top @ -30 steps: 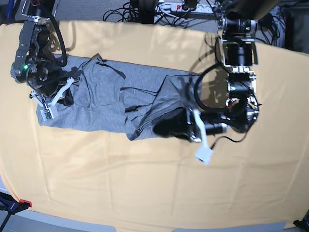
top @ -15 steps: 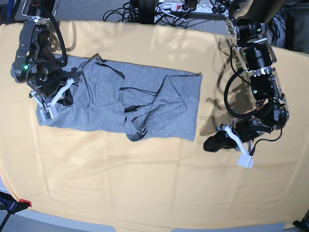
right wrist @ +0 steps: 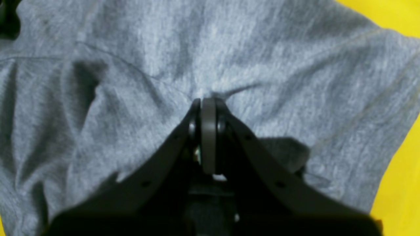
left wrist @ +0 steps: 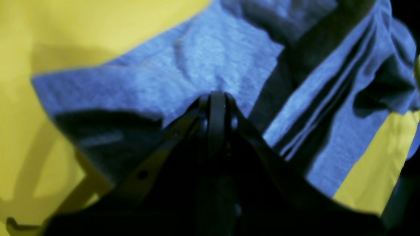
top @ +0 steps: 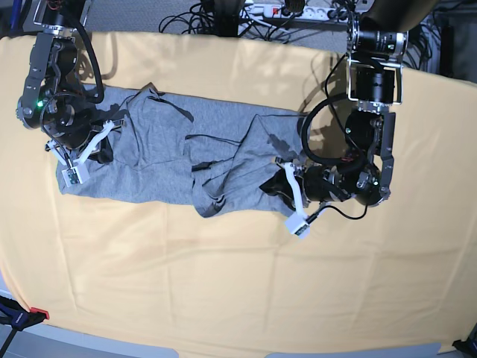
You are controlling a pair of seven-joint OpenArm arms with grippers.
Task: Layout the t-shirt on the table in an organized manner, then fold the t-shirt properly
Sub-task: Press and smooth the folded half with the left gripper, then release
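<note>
The grey t-shirt [top: 156, 149] lies stretched sideways on the yellow-orange table [top: 223, 283], with rumpled folds near its middle. My right gripper [top: 104, 153] is at the shirt's left end. In the right wrist view the right gripper [right wrist: 207, 100] is shut, its tips above the t-shirt [right wrist: 229, 49]. My left gripper [top: 264, 186] lies over the shirt's lower right part. Seen from the left wrist, the left gripper [left wrist: 216, 95] is shut above the t-shirt [left wrist: 203, 55], with the table [left wrist: 82, 26] beyond. No lettering shows.
Cables and a power strip [top: 268, 11] lie beyond the table's far edge. A red-tipped clamp [top: 33, 313] sits at the front left corner. Bare tablecloth [top: 417, 283] spreads in front of and to the right of the shirt.
The left arm swept right off the shirt over the bare cloth, leaving that end flatter, and has now come back over the shirt's lower right part. The right arm has stayed put.
</note>
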